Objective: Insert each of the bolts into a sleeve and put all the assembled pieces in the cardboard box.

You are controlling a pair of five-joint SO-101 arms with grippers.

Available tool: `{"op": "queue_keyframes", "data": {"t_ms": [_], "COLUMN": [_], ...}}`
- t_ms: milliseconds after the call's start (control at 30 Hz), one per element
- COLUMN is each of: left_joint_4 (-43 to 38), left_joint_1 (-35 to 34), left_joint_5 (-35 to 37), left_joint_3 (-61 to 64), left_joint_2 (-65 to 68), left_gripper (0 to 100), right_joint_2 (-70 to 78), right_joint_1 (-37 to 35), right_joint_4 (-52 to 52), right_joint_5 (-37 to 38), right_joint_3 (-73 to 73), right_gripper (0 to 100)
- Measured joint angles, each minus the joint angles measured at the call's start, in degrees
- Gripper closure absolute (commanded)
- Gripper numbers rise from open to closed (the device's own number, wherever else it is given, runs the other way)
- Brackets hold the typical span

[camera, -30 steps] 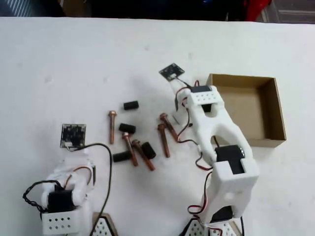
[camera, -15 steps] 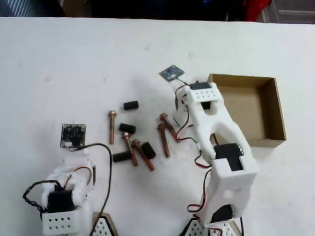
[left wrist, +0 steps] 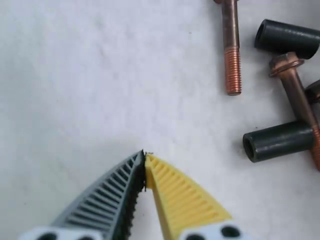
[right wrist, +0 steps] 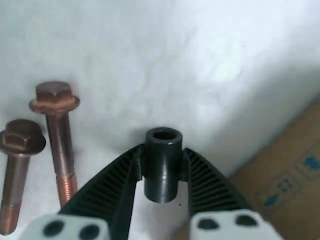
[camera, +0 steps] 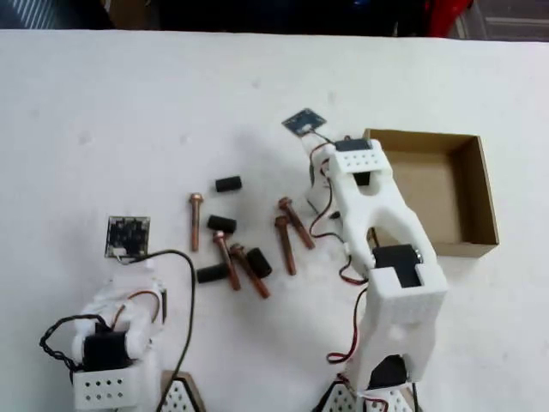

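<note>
1. A black sleeve (right wrist: 162,165) stands upright in the right gripper (right wrist: 161,154), whose two dark fingers are closed against its sides. Its open bore faces up, and it is held over the white table (right wrist: 175,60).
2. In the right wrist view, two copper-coloured flange bolts (right wrist: 55,135) (right wrist: 17,170) lie side by side on the table near the held sleeve. A wall of the cardboard box (right wrist: 285,185) is close on its other side.
3. In the high view, the right arm (camera: 377,223) stretches forward, with its wrist just beside the left wall of the open-topped cardboard box (camera: 480,184).
4. Five bolts lie loose mid-table. One (camera: 196,221) lies apart to the left, two (camera: 226,259) (camera: 249,270) are close together, and two more (camera: 283,245) (camera: 294,221) are nearest the right arm.
5. Four more sleeves lie among them. One (camera: 228,184) lies farther off, one (camera: 221,224) lies between the bolts, one (camera: 212,274) rests against a bolt's shank, and one (camera: 259,262) touches a neighbouring bolt.
6. The left gripper (left wrist: 144,156) has its grey and yellow fingers pressed together with nothing between them. It points at bare table, well short of the nearest bolt (left wrist: 231,45) and sleeve (left wrist: 277,141).
7. The left arm (camera: 111,343) sits folded at the table's near-left edge.
</note>
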Motion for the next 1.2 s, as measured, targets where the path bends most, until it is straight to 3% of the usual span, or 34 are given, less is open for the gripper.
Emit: {"op": "queue_keyframes", "data": {"t_ms": [267,733,967,1200], "left_joint_4": [0.0,-2.9,-5.1,-8.4], "left_joint_1": [0.0,0.0,0.0,0.0], "left_joint_5": [0.0,-0.6,-20.3,-23.6], "left_joint_3": [0.0,0.0,0.0,0.0], "left_joint_2": [0.0,0.0,0.0,0.0], "left_gripper": [98,98,98,98], "right_joint_2": [-4.7,-34.1,-48.8,-65.1], "right_joint_1": [-0.7,-0.5,-0.8,-0.8], "right_joint_4": [2.5,20.7,23.9,21.5], "right_joint_5": [0.1,0.1,0.1,0.1], "right_joint_3": [0.2,0.2,7.3,20.4], "right_gripper": [98.2,98.2,98.2,98.2]}}
